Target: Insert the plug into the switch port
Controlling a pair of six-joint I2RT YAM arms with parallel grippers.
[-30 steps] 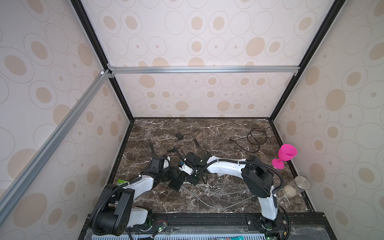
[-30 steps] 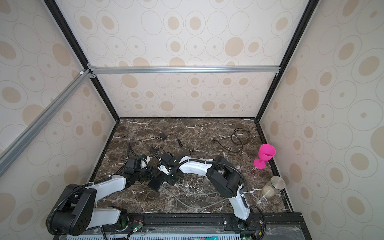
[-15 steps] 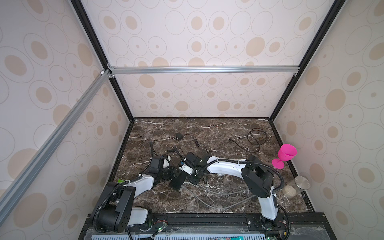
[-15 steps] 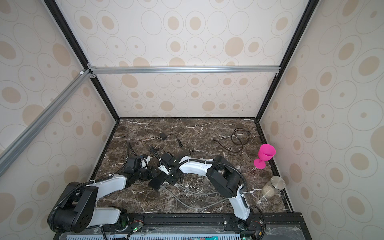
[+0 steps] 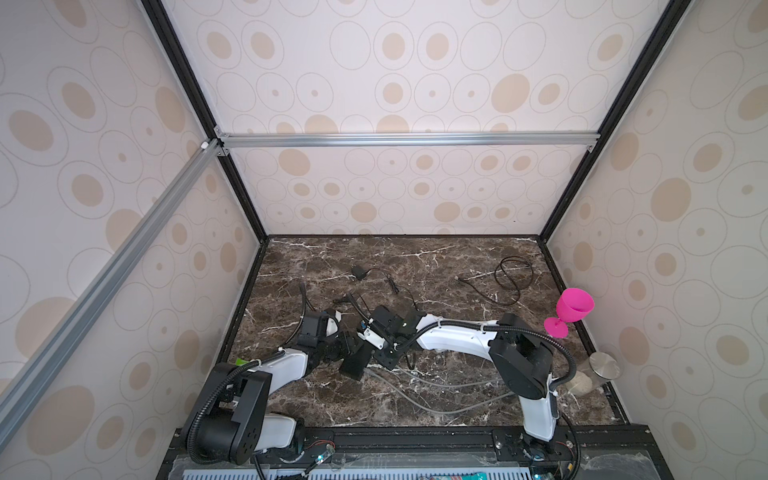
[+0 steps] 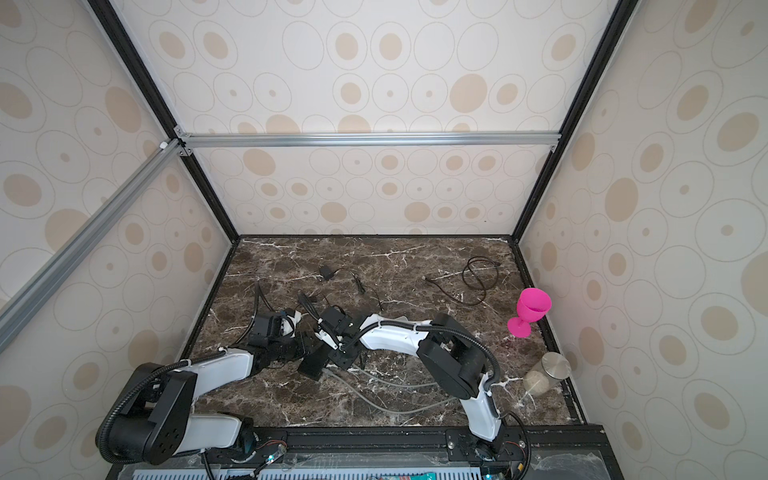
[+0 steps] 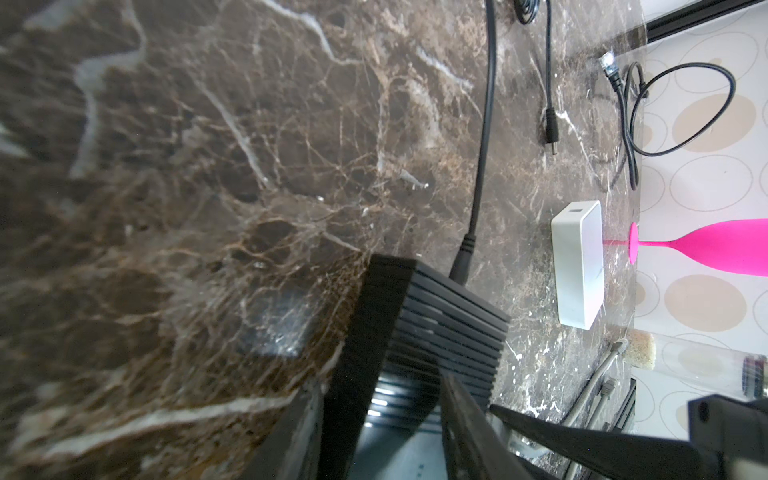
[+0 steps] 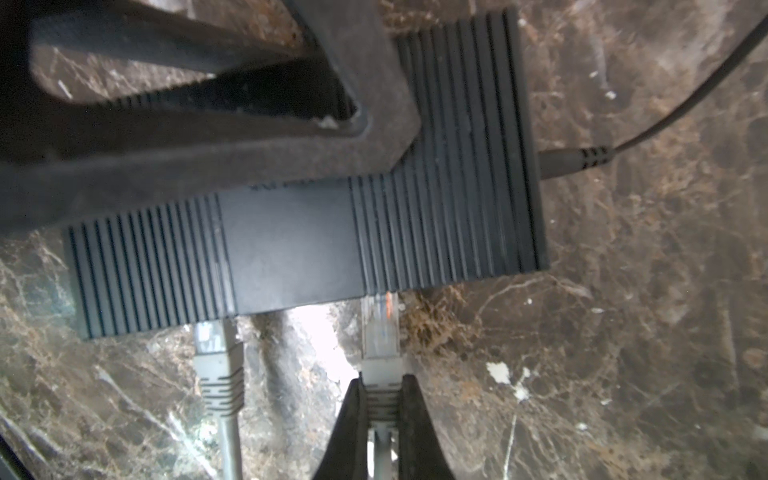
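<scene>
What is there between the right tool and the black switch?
In the right wrist view, only the clear plug, which the right tool grips at its rear, fills that stretch; its tip reaches the edge of the switch.

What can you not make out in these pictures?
- Port openings: right wrist view, hidden under the switch top.
- The plug tip: same view, hidden at the switch edge.
- The plug in both top views: too small, under the right gripper.
- The jar lid: left wrist view, cut off by the edge.
</scene>
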